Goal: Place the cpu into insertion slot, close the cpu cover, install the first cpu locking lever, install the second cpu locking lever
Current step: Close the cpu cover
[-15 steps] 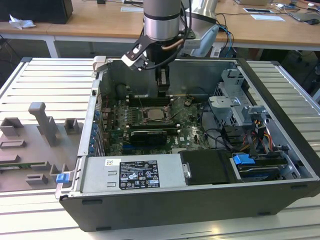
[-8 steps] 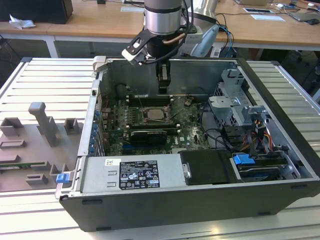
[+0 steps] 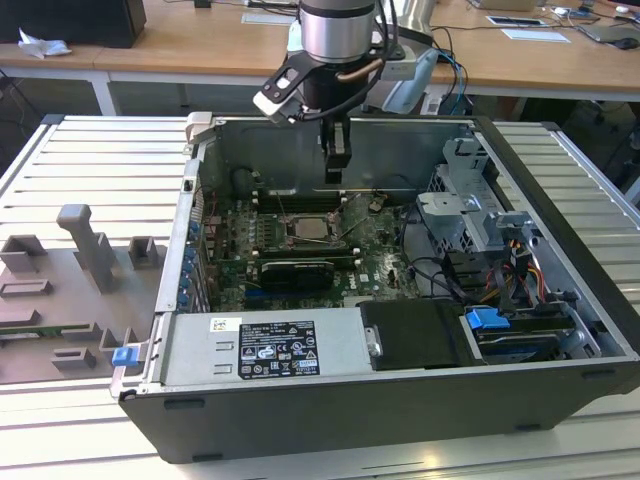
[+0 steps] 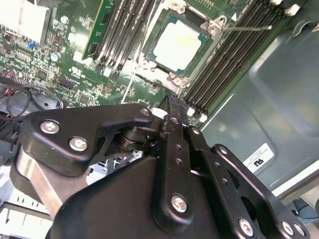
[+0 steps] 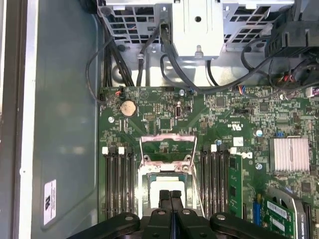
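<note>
The cpu (image 4: 179, 45) lies flat in the insertion slot (image 3: 312, 228) on the green motherboard, pale face up. In the first wrist view the cpu (image 5: 160, 185) sits just past my fingertips. The cpu cover (image 5: 167, 147), a silvery frame with a window, is swung open and lies back beyond the socket. Thin wire locking levers (image 4: 249, 28) stand loose beside the socket. My gripper (image 3: 335, 175) hangs above the board, slightly behind the socket. Its two black fingers (image 5: 170, 195) are pressed together and hold nothing.
Long black memory slots (image 5: 117, 179) flank the socket on both sides. A black card (image 3: 295, 270) lies nearer the front. The drive cage (image 3: 470, 200), cables and the power supply (image 3: 270, 350) crowd the case. A grey fixture (image 3: 80, 270) lies on the table outside.
</note>
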Available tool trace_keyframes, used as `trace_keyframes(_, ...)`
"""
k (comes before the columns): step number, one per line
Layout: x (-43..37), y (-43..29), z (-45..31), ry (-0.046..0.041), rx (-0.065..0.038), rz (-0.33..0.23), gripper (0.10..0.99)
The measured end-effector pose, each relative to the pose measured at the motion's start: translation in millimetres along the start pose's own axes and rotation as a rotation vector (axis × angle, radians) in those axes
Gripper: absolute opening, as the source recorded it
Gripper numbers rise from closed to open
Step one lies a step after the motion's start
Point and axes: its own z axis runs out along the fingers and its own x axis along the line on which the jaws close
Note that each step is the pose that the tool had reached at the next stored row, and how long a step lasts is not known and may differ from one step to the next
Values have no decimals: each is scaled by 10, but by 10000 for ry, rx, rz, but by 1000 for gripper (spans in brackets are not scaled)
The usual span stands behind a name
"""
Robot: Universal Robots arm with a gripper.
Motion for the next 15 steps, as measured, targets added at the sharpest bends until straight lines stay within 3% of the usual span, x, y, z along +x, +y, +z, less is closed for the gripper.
trace_keyframes(15,4,152,14,-1,0,1,106)
